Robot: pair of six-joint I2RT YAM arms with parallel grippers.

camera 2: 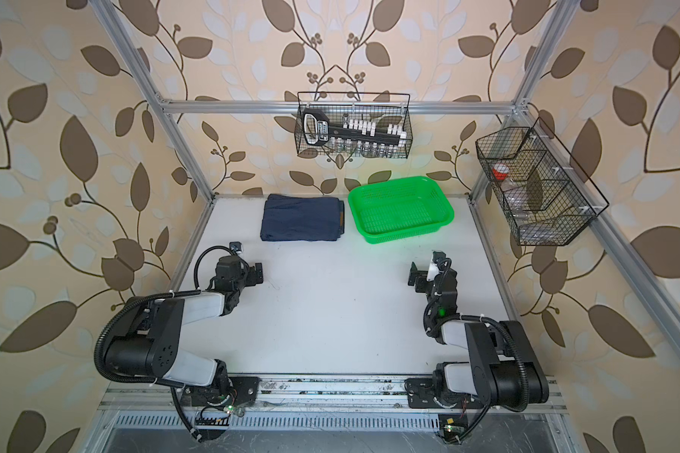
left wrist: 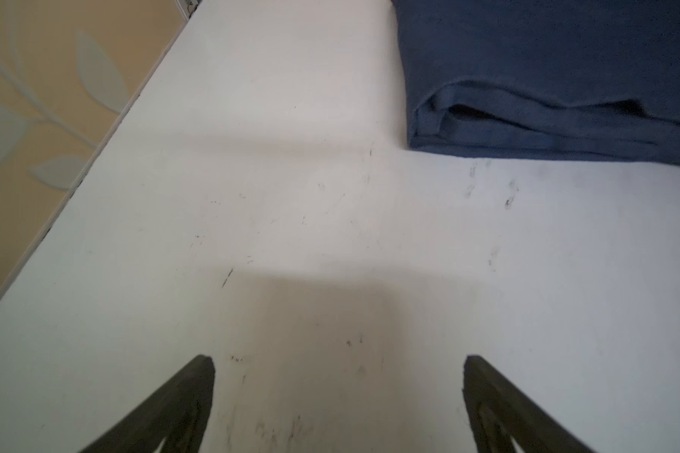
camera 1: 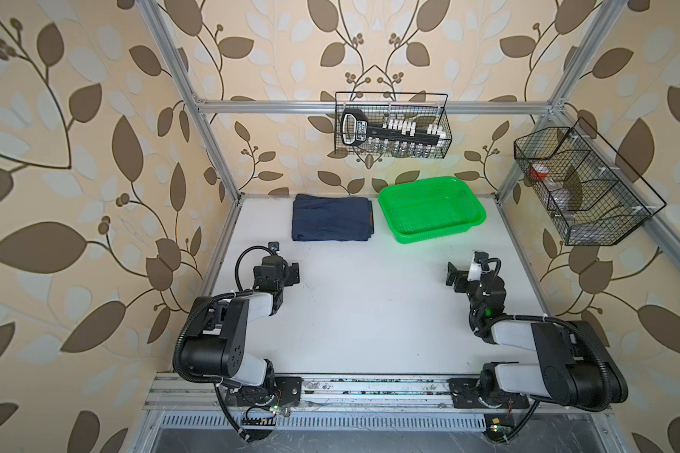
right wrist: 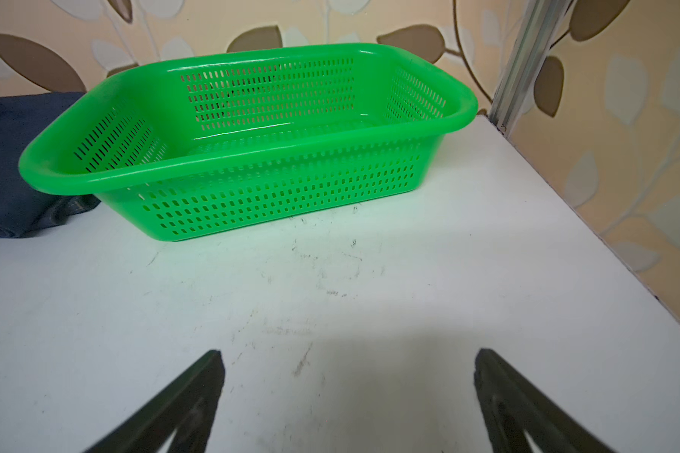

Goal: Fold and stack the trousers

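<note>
The trousers (camera 1: pixel 330 217) lie folded at eleven o'clock on the surface (camera 1: pixel 370 313), just beside the green basket (camera 1: pixel 438 234). The left gripper (camera 1: pixel 294 273) and right gripper (camera 1: pixel 453 278) stand spread and empty, well clear. Pinching only the top layer could pull the fold open.

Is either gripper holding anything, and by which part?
Nothing is held. The left gripper and right gripper are open and empty; the folded trousers lie untouched.
</note>
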